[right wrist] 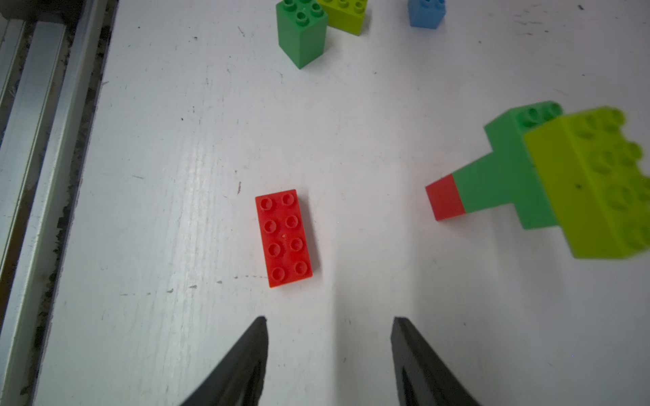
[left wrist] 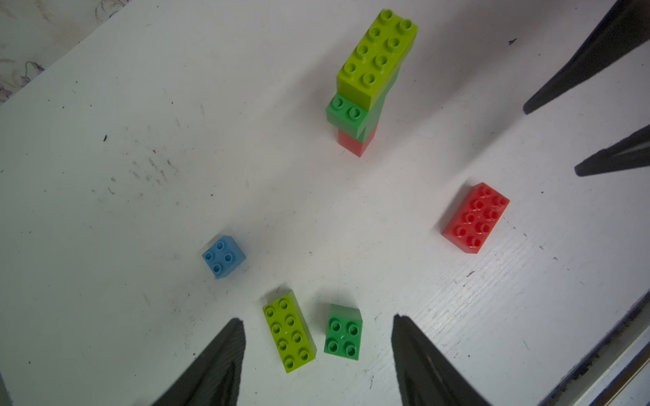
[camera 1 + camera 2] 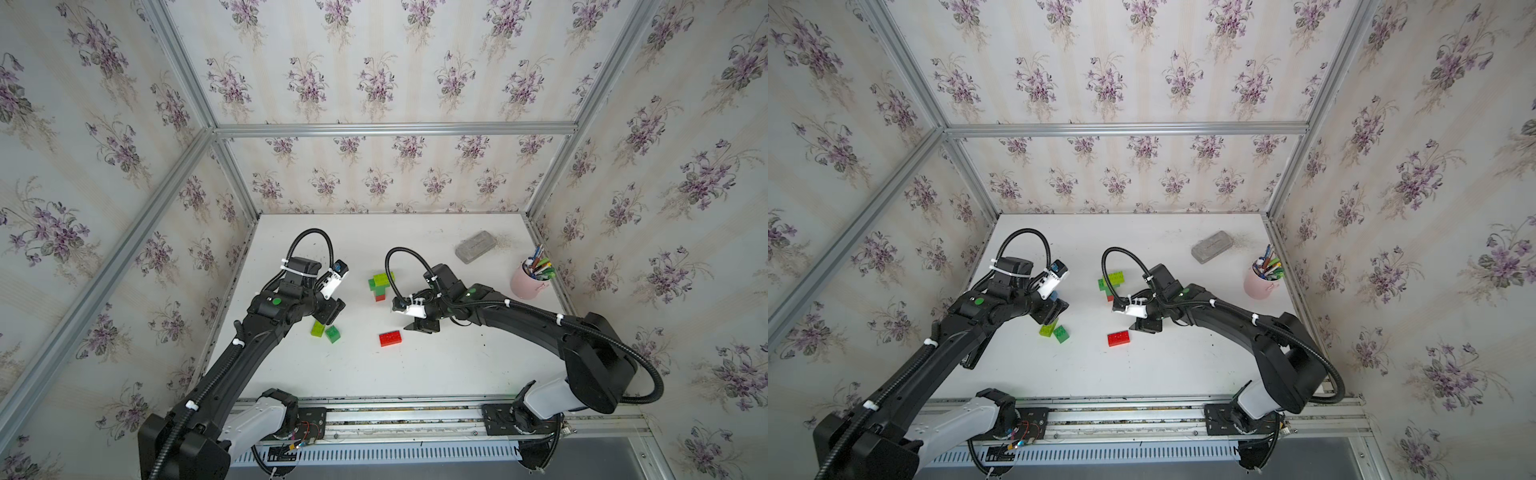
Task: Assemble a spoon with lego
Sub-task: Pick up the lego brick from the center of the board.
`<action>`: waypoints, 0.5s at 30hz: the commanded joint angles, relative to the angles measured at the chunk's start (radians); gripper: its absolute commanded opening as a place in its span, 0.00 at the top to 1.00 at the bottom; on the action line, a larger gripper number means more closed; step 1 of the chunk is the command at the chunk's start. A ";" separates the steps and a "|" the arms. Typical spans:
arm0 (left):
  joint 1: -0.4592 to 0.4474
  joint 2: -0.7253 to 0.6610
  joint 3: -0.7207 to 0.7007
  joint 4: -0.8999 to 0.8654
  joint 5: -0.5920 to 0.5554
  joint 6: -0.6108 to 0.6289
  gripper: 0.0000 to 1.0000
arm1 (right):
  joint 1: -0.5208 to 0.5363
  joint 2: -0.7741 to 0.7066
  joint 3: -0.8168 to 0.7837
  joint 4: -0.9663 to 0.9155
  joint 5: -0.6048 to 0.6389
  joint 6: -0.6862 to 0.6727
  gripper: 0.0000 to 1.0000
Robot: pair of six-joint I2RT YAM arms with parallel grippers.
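Observation:
A part-built spoon (image 3: 380, 284) (image 2: 369, 81) (image 1: 548, 175) stands mid-table: a lime oblong brick on green bricks on a small red one. Four loose lego bricks lie on the table. They are a red oblong brick (image 3: 390, 338) (image 1: 284, 238), a lime oblong brick (image 3: 318, 328) (image 2: 289, 331), a green square brick (image 3: 332, 333) (image 2: 343, 334) and a small blue brick (image 2: 224, 256) (image 3: 1054, 296). My left gripper (image 2: 318, 319) (image 3: 328, 318) hangs open above the lime and green bricks, holding nothing. My right gripper (image 1: 329, 318) (image 3: 415, 326) is open and empty, just right of the red oblong brick.
A grey block (image 3: 475, 246) lies at the back right. A pink cup of pens (image 3: 532, 280) stands near the right wall. Flowered walls close the table on three sides, and a metal rail (image 3: 399, 415) runs along the front edge.

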State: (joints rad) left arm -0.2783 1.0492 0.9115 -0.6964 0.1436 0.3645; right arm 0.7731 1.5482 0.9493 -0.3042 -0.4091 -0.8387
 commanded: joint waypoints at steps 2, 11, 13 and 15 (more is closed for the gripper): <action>0.046 -0.041 -0.035 -0.021 0.068 -0.004 0.30 | 0.058 0.091 0.034 0.014 -0.016 -0.050 0.42; 0.059 -0.063 -0.073 -0.029 0.071 0.000 0.30 | 0.121 0.211 0.089 0.008 -0.024 -0.057 0.44; 0.060 -0.060 -0.074 -0.028 0.073 -0.001 0.30 | 0.121 0.232 0.094 0.019 -0.026 -0.043 0.44; 0.061 -0.057 -0.074 -0.028 0.075 -0.001 0.30 | 0.121 0.251 0.103 0.020 -0.022 -0.036 0.44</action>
State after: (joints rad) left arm -0.2199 0.9901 0.8364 -0.7227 0.2005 0.3645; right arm 0.8917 1.7809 1.0401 -0.2943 -0.4187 -0.8833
